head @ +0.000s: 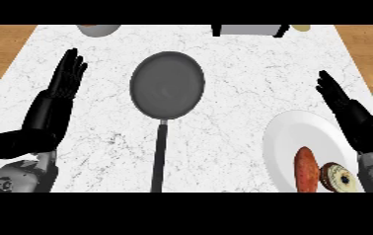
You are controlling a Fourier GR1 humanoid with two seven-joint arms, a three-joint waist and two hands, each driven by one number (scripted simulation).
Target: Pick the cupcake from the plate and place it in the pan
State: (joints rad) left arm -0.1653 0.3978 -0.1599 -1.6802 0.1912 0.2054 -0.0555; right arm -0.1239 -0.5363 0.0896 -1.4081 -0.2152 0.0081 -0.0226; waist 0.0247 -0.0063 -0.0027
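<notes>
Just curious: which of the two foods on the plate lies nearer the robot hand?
The cupcake, brown and cream, beside the right robot hand; the reddish sausage-like piece lies farther left.

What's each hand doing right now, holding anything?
Left hand: open, fingers straight, holding nothing.
Right hand: open, fingers straight, holding nothing, beside the plate.

I see a dark grey pan [167,85] with a black handle on the white, grey-veined counter [241,71], a white plate [299,135] at its right edge, and both hands [64,81] [346,110] black.
</notes>
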